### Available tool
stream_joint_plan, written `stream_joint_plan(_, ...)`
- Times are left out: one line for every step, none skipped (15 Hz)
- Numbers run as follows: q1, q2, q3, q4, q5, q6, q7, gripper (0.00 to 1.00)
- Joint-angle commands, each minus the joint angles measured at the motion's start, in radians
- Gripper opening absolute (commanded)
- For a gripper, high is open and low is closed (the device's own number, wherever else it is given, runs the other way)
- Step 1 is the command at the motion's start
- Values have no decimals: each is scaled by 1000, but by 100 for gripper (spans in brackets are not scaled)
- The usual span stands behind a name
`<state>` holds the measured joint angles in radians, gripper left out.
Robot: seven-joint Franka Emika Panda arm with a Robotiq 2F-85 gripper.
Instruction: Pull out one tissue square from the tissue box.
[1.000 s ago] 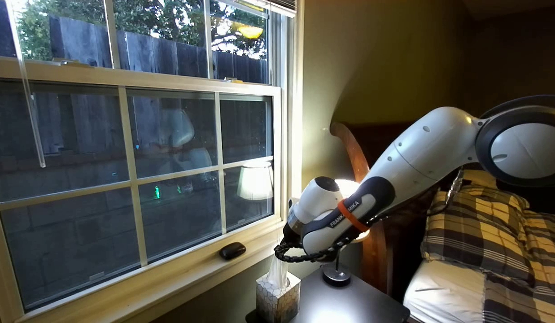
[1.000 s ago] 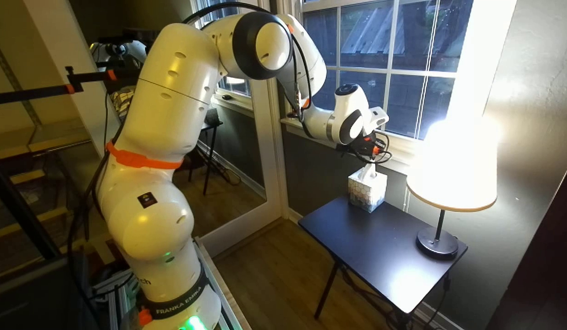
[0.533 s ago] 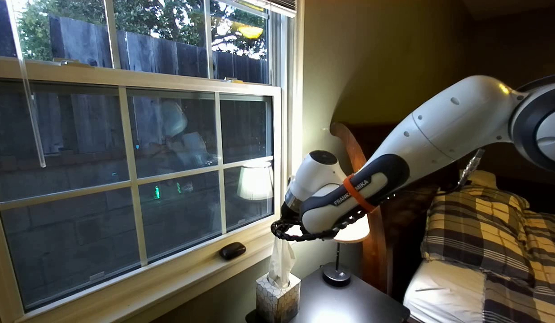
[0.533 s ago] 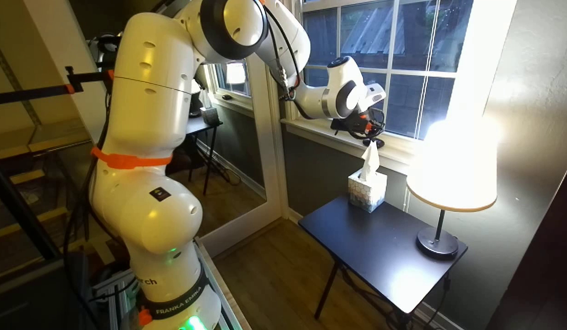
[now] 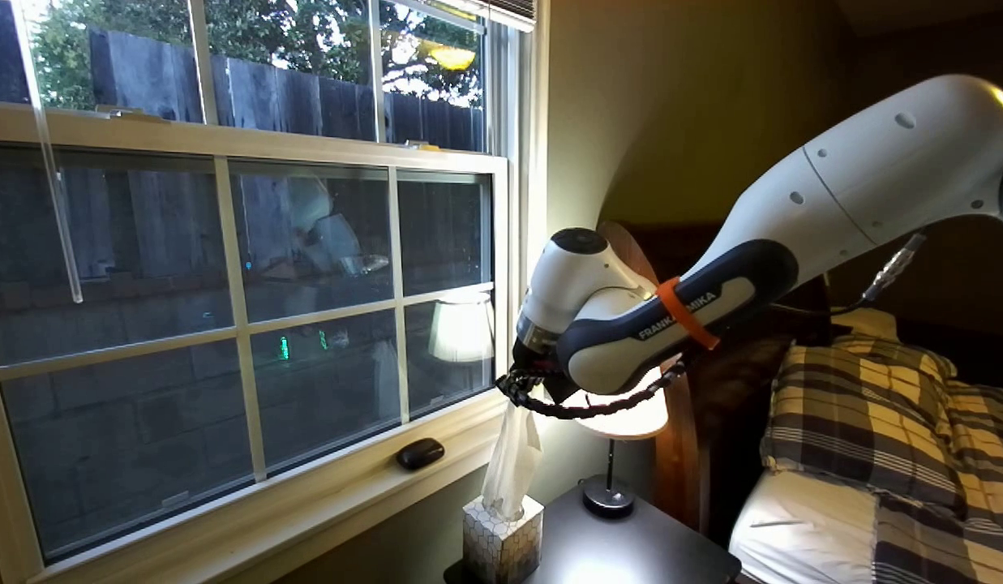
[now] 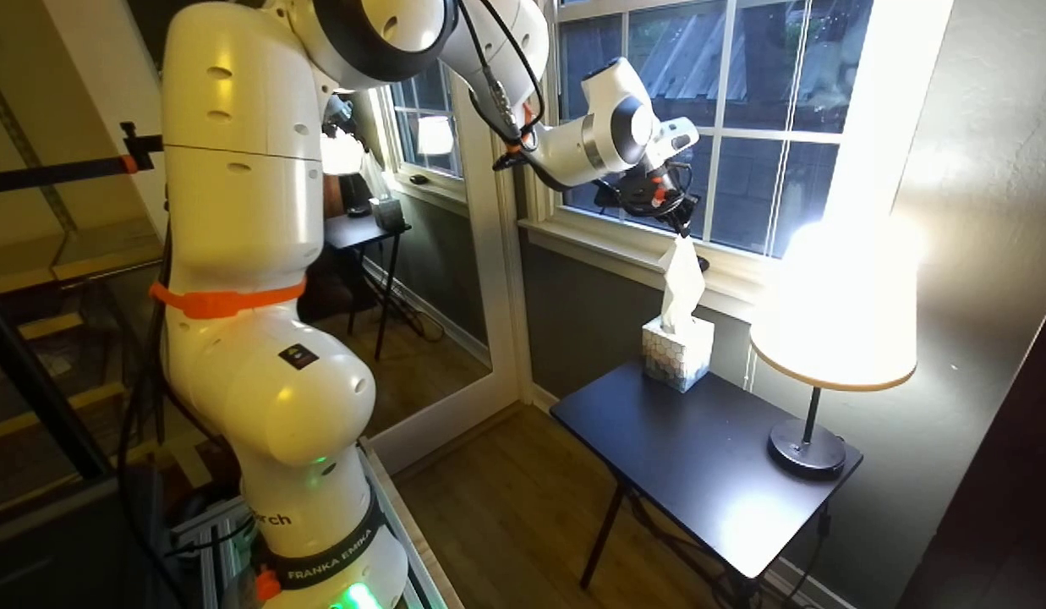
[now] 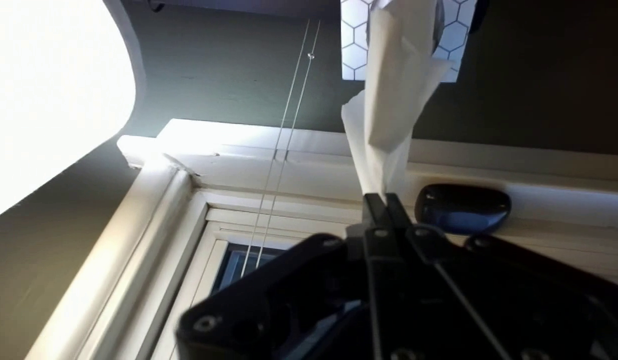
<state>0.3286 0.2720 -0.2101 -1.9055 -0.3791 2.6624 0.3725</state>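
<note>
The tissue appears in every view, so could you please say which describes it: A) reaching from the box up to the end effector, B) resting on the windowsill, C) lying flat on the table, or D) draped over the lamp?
A, since the tissue rises from the box to the closed tips of the end effector.

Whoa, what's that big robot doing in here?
A robot arm has hold of a tissue, to pull it out of the tissue box. Its gripper is shut on the tissue's top end, up above the box. The bottom end goes down into the box, so it isn't all the way out yet. The box sits on a black table, and so does a lit lamp.
</note>
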Motion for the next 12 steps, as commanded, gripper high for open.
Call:
stream_joint_plan(-16,-109,49,-76,-84,-100,87,0)
stream_joint_plan(-29,-130,74,-84,-75,-145,74,0)
stream_joint_plan(-45,-150,102,-93,-49,-183,47,0)
stream_joint_plan(-56,-168,123,-101,-40,-216,43,0)
stream_joint_plan(-68,-190,146,-111,-27,-262,26,0)
stream_joint_plan(-79,-211,164,-118,-29,-299,29,0)
stream_joint_plan(-89,-228,182,-120,-23,-353,24,0)
stream_joint_plan(-101,-246,198,-124,-15,-409,11,0)
stream_joint_plan(-113,-263,213,-128,-2,-466,-10,0)
stream_joint_plan(-125,-279,225,-134,24,-521,-41,0)
stream_joint_plan(-138,-292,235,-144,52,-556,-73,0)
stream_joint_plan(-150,-300,242,-156,69,-571,-93,0)
